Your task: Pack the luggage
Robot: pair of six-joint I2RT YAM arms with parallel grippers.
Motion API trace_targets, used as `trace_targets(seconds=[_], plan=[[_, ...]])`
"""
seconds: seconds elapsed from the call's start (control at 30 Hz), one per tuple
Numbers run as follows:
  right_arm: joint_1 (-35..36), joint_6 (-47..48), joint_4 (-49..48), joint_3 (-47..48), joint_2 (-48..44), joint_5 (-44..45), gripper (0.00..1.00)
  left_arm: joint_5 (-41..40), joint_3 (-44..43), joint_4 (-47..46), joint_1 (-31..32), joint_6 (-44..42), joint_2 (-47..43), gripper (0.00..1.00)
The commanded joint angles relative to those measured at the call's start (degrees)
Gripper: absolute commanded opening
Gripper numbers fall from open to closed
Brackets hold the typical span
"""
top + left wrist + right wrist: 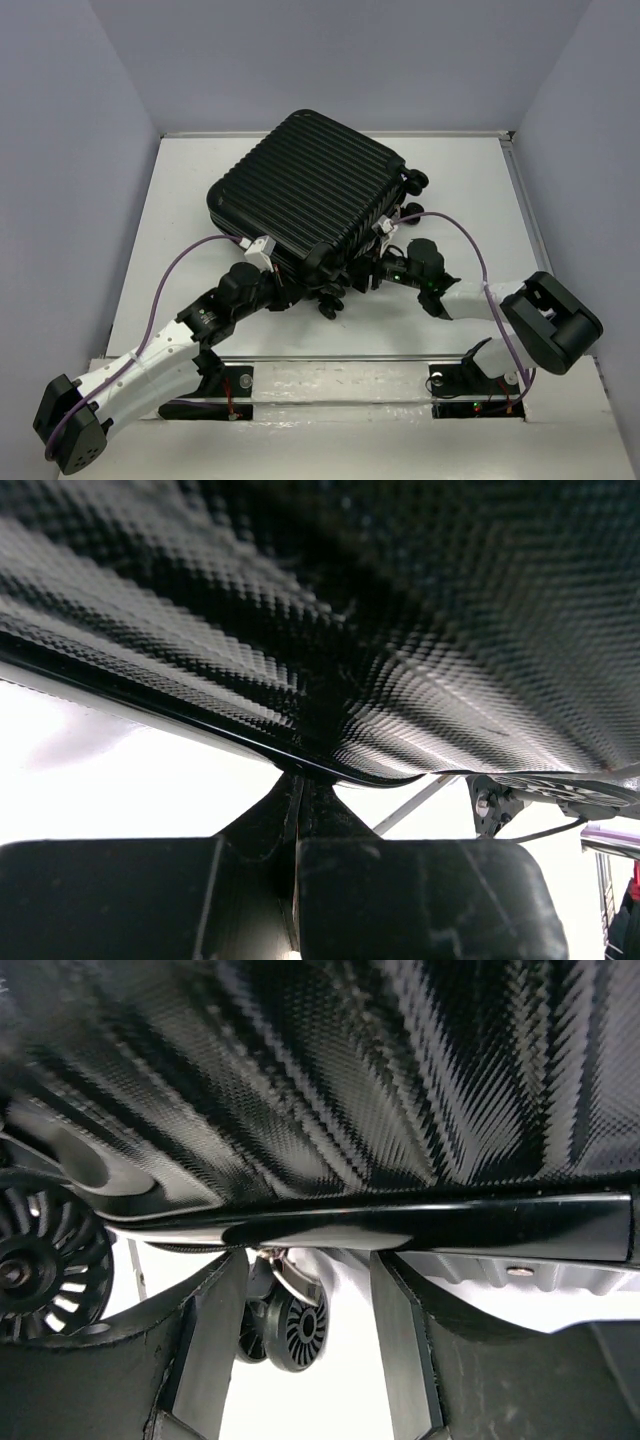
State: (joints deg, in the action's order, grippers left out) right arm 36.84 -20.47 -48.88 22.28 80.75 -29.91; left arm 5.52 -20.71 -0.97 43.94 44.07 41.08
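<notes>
Luggage (305, 195) lies shell-up at the middle of the desk (180, 200), wheels toward 5 o'clock. At its 6 o'clock rim, left jaws are pressed tight together; right jaws stand parted, gripping nothing.

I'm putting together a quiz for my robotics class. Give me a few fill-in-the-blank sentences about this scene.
1. The suitcase is ____ in colour.
2. The left claw is ____, with no gap in it.
3. The right claw is ____, with a clear gap in it.
4. Through that gap, a small ____ of the suitcase shows.
Missing words: black; shut; open; wheel.
</notes>
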Motion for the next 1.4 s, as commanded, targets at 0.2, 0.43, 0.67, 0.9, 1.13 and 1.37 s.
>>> trace_targets(seconds=[0.2,0.43,0.67,0.9,1.13,1.37], plan=[[1.0,-1.2,-8.8,3.4,5.3,0.1,0.35,-0.2,-4.6,-5.9,0.5,0.5,0.8,0.06],[6.4,-4.4,-12.6,-1.4,2.6,7.3,0.07,-1.6,-8.5,-9.2,0.5,-1.6,5.8,0.06],[19.8,-5.5,-5.1,-7.2,-4.5,26.3,0.07,-2.1,-15.1,-16.2,0.5,-3.0,15.6,0.06],[23.9,-5.9,1.7,-9.0,-11.8,34.7,0.07,-1.6,-19.1,-18.1,0.5,-2.4,19.1,0.06],[28.9,-6.8,11.1,-5.4,-14.5,46.3,0.07,0.0,-20.4,-18.0,0.9,-2.6,21.1,0.06],[19.9,-8.3,12.6,-10.3,-17.5,46.3,0.37,-3.9,-16.1,-8.9,1.0,-4.7,10.8,0.11]])
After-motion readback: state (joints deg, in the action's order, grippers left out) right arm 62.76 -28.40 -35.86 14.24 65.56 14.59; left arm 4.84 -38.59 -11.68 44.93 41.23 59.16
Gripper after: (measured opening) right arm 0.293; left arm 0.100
